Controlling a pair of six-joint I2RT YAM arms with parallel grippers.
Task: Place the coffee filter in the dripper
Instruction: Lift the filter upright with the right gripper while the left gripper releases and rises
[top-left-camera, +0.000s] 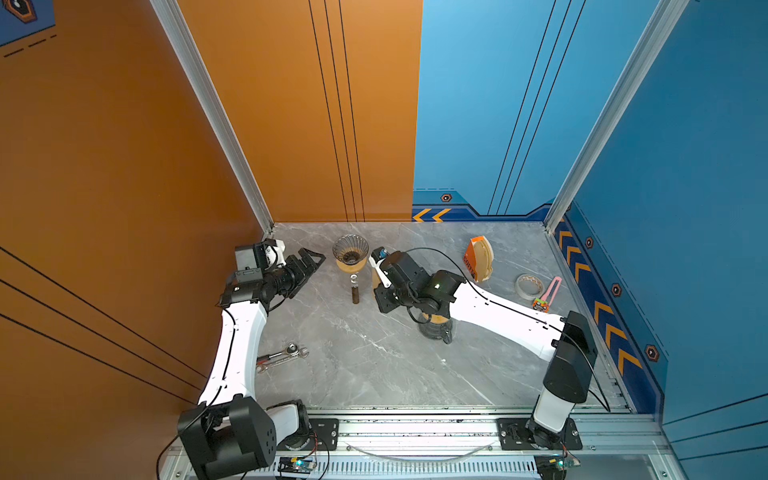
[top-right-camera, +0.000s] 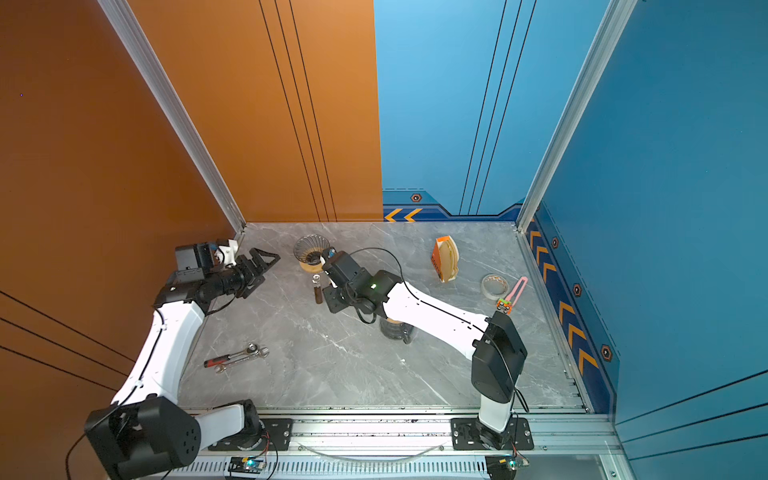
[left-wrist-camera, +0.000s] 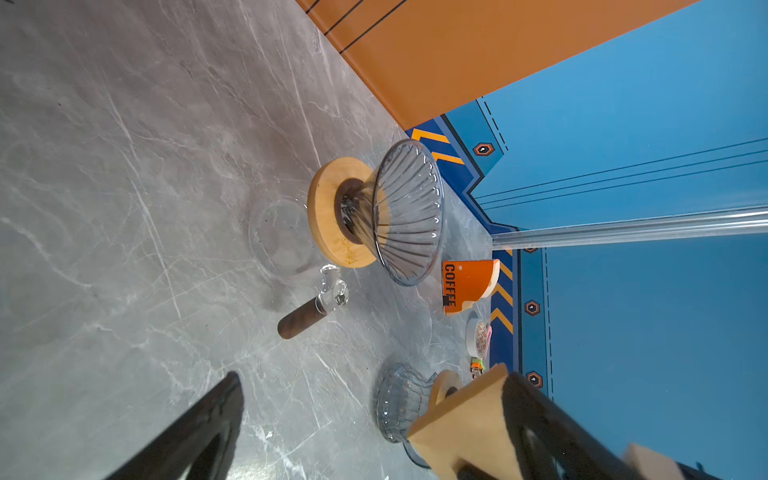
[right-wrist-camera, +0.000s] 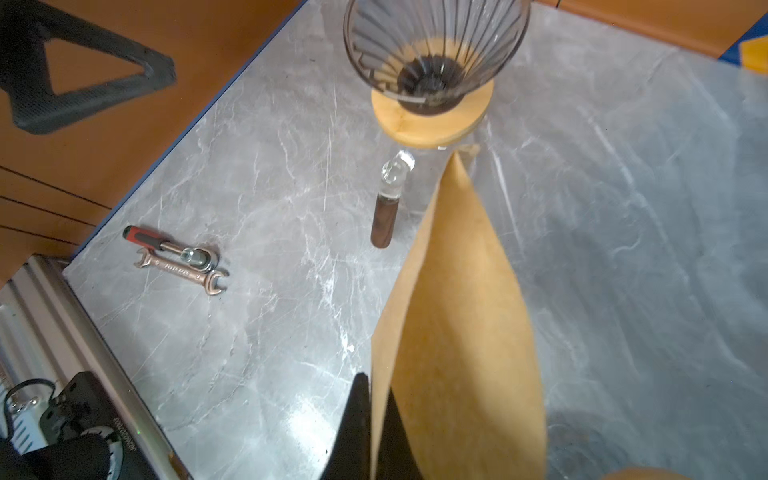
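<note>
The dripper (top-left-camera: 350, 249) is a ribbed glass cone on a round wooden collar, standing on a clear glass pot at the back of the marble table (top-left-camera: 374, 365). The right wrist view shows it (right-wrist-camera: 436, 41) empty. My right gripper (right-wrist-camera: 376, 399) is shut on the rim of a brown paper coffee filter (right-wrist-camera: 457, 311). The filter's tip reaches close to the wooden collar, just right of the dripper in both top views. My left gripper (top-left-camera: 311, 258) stands open on the dripper's left, nothing between its fingers. From the left wrist, the filter (left-wrist-camera: 461, 419) shows partly behind one left finger.
A dark wooden pot handle (top-left-camera: 355, 293) juts forward under the dripper. A second glass pot (top-left-camera: 434, 328) sits under my right arm. An orange coffee filter box (top-left-camera: 478, 257), a tape roll (top-left-camera: 528, 286) and a pink tool (top-left-camera: 549, 293) lie right. Wrenches (top-left-camera: 282, 355) lie front left.
</note>
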